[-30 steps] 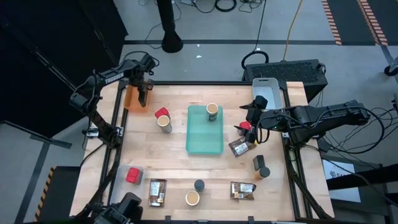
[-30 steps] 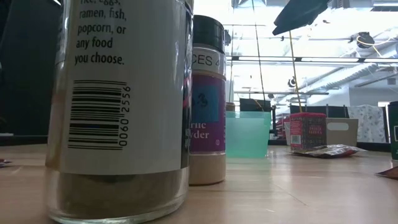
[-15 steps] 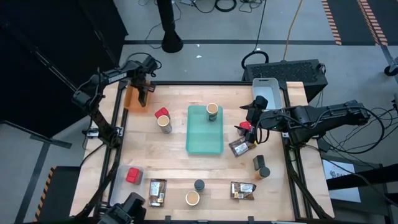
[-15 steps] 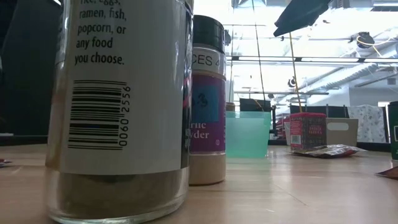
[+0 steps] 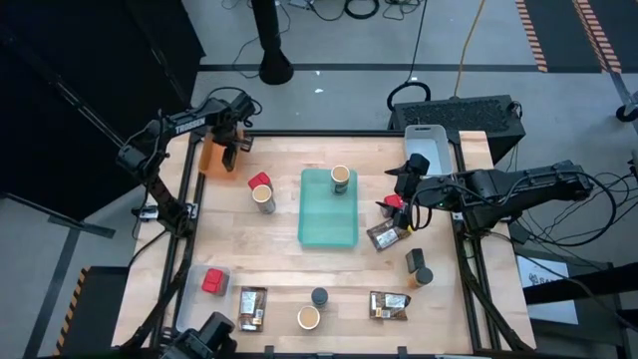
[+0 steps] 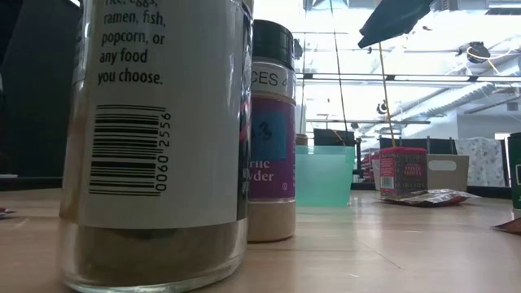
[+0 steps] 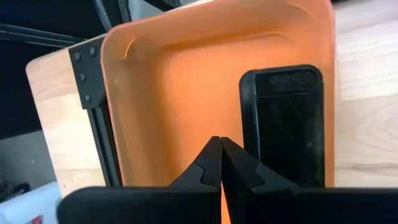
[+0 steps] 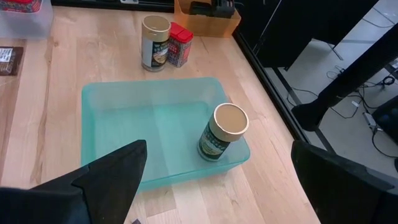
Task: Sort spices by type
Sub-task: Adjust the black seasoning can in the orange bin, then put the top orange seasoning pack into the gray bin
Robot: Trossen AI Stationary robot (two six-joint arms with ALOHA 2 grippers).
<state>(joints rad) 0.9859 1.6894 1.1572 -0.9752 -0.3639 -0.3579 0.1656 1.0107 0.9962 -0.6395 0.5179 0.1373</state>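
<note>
Spices lay scattered over the wooden surface (image 5: 279, 254). At the far left corner my left tool (image 5: 228, 152) hung over the orange bin (image 5: 206, 158), its fingers (image 7: 211, 163) pressed together on nothing, with a black jar (image 7: 284, 124) lying in that bin beside them. Near the front left a red box (image 5: 212, 280) sat in a clear tray (image 5: 221, 271), and a brown packet (image 5: 252, 307) lay just beside it. Farther back a red box (image 5: 259, 182) touched a tan jar (image 5: 264, 198). In the middle stood the teal tray (image 5: 328, 224), holding one tan jar (image 5: 340, 179) in its far corner; before it were a small dark jar (image 5: 319, 297) and another tan jar (image 5: 308, 318). Right of the tray my right tool (image 5: 398, 189) was spread wide above a red box (image 5: 395, 203), well clear of it. A brown packet (image 5: 385, 236) lay just beside that box, a dark box and a dark jar stood nearer the front, and a last packet (image 5: 389, 305) lay left of them.
</note>
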